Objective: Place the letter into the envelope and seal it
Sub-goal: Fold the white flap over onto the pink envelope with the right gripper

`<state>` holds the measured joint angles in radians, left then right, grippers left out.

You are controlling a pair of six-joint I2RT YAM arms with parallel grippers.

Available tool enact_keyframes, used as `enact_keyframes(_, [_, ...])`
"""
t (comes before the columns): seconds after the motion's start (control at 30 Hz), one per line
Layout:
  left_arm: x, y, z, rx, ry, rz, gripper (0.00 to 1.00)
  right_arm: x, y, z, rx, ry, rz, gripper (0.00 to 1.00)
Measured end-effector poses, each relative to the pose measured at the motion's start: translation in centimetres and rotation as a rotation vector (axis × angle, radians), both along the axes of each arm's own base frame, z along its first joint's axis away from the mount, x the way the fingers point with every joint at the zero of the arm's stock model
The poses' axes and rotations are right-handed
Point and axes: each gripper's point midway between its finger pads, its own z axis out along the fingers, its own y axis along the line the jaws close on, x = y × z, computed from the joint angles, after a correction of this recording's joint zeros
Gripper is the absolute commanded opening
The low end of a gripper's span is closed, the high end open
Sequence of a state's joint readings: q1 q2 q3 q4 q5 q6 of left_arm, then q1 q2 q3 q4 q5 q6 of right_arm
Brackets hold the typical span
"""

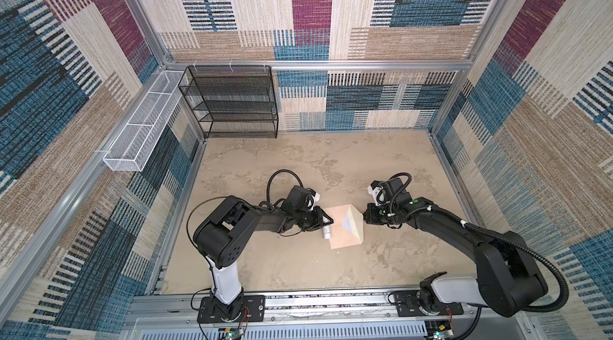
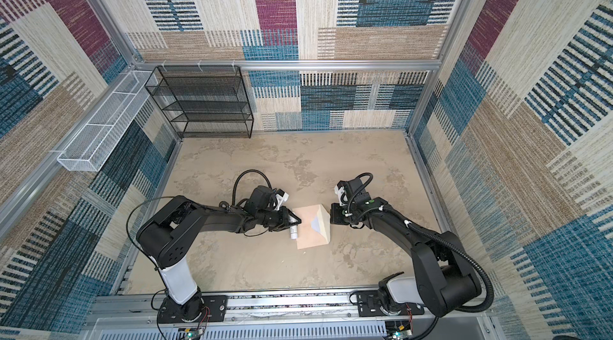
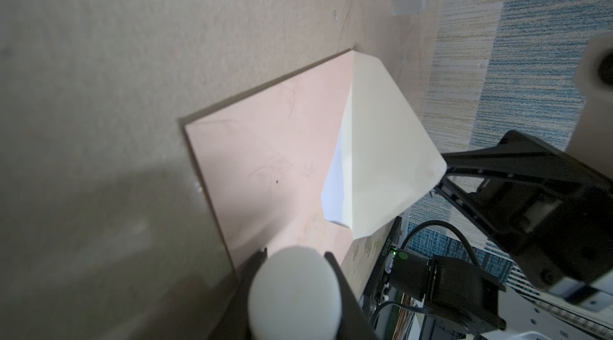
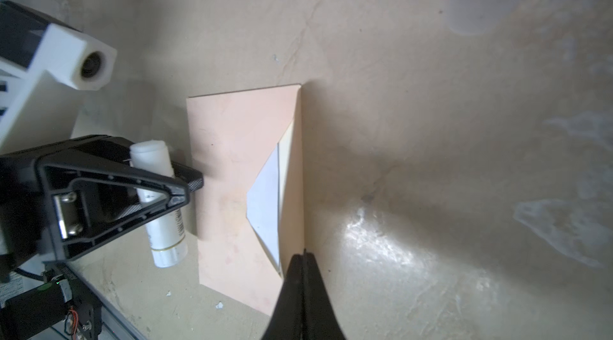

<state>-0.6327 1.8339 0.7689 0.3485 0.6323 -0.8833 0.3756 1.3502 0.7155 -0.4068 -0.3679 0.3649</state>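
The envelope point(image 1: 336, 229) lies flat on the mottled tan table point(image 1: 298, 162), a little below the middle of the frame in both top views, between the two grippers. Its pale pink body rests on the surface, while its pointed flap point(image 1: 356, 225) stands lifted off the body along the edge towards the right of the frame, cream inside face showing. The right gripper point(image 1: 365, 217) reaches in from the right side of the frame; its jaws are closed together on the tip of the flap point(image 3: 388, 156) and hold it up, as the left wrist view shows, and the right wrist view shows the closed fingers point(image 4: 302, 262) meeting at the flap's edge. The letter point(image 4: 263, 202) is inside the envelope point(image 4: 225, 162): only a white wedge of it shows in the open mouth under the raised flap, and it is also visible as a pale sliver in a top view point(image 2: 316, 224). The left gripper point(image 1: 328, 222) sits at the envelope's edge towards the left of the frame, its jaws clamped around a white tube point(image 4: 166, 222), which lies across them just beside that edge. A black mesh shelf point(image 1: 232, 103) stands against the back wall in the upper left of the frame, with a white wire basket point(image 1: 139, 129) mounted on the wall to its left.
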Motion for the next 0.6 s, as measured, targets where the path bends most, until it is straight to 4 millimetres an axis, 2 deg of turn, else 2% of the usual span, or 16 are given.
enact_keyframes(0.4, [0.1,-0.3,-0.1,-0.014,0.001,-0.012,0.07,-0.6,1.8,-0.4,0.064,0.043,0.071,0.06])
enact_keyframes(0.6, [0.0,-0.4,-0.1,-0.017,0.002,-0.015,0.07,-1.1,3.6,-1.0,0.054,0.068,0.126,0.06])
